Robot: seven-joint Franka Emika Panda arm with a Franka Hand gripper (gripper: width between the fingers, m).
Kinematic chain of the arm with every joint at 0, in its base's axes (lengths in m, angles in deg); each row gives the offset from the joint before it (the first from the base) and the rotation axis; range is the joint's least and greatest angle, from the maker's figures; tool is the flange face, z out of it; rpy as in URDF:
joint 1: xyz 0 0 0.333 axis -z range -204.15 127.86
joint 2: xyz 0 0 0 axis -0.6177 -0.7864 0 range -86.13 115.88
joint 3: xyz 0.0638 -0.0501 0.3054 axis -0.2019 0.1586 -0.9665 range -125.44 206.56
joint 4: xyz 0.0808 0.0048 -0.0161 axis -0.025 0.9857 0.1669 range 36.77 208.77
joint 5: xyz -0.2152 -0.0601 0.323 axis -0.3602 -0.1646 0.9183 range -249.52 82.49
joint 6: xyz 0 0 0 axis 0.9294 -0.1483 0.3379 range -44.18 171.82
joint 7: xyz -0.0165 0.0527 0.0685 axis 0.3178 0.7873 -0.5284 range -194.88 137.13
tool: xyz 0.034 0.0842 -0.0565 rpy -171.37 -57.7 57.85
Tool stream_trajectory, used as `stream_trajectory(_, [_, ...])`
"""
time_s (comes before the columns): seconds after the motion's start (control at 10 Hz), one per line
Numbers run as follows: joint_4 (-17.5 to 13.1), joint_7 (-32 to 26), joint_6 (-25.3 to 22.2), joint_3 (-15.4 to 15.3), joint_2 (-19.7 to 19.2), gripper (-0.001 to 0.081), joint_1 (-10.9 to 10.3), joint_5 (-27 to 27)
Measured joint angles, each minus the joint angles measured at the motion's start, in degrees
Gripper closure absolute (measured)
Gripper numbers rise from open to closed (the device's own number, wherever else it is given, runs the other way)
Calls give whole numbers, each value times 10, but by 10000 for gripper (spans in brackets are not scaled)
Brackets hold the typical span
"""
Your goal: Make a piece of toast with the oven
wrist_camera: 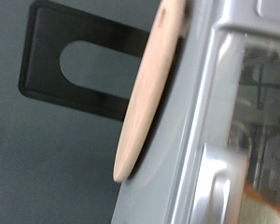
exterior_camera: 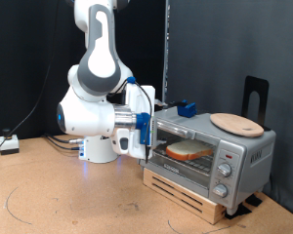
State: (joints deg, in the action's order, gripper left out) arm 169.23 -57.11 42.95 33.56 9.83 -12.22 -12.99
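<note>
— So where is the flat slice of bread with the pale top and orange-brown crust (exterior_camera: 188, 150)?

— Inside the boxy silver-grey countertop toaster oven (exterior_camera: 210, 155), lying flat on the wire rack (exterior_camera: 184, 159) behind the glass door, which looks closed. In the wrist view only an orange-brown corner of it (wrist_camera: 271, 201) shows through the glass

— And the pincer?

— The white Panda arm (exterior_camera: 96, 93) bends low at the exterior view's left of the oven, and its pincer (exterior_camera: 146, 144) sits right at the oven's left end, level with the door. Whether the fingers are apart or together I cannot tell; they are too small in the exterior view and do not appear in the wrist view. Nothing can be seen between them

— What else is on the oven?

— A round tan wooden plate (exterior_camera: 235, 123) rests on its roof, towards the exterior view's right; the wrist view catches it edge-on (wrist_camera: 151, 89). Behind it stands a black slotted stand (exterior_camera: 255, 97), seen in the wrist view too (wrist_camera: 47, 65). Round knobs (exterior_camera: 224, 169) run down the oven's right panel

— What carries the oven?

— A slatted wooden base (exterior_camera: 186, 192) on the brown worktop (exterior_camera: 78, 200). A small blue block (exterior_camera: 186, 108) sits by the oven's back edge
</note>
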Motion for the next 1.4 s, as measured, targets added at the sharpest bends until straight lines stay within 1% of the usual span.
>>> stream_trajectory(0.1, [-22, 2, 7, -6, -16, -3, -5, -12])
stream_trajectory(0.2, [-44, 25, 28, -12, -31, -3, -12, -37])
stream_trajectory(0.3, [-60, 50, 66, -19, -43, -3, -22, -37])
stream_trajectory(0.4, [-68, 61, 88, -21, -52, -3, -29, -36])
stream_trajectory(0.5, [-68, 59, 82, -21, -52, -3, -28, -36])
stream_trajectory(0.6, [-70, 52, 71, -21, -53, -3, -28, -25])
stream_trajectory(0.7, [-78, 48, 58, -22, -60, -3, -28, -12])
stream_trajectory(0.8, [-95, 51, 44, -26, -72, -3, -29, -10])
stream_trajectory(0.9, [-116, 53, 41, -31, -91, -3, -32, -12])
stream_trajectory(1.0, [-136, 57, 47, -35, -111, -3, -39, -19])
stream_trajectory(1.1, [-152, 63, 62, -37, -131, -3, -48, -30])
stream_trajectory(1.3, [-176, 89, 93, -39, -169, -3, -65, -44])
stream_trajectory(1.4, [-188, 96, 100, -40, -190, -3, -71, -49])
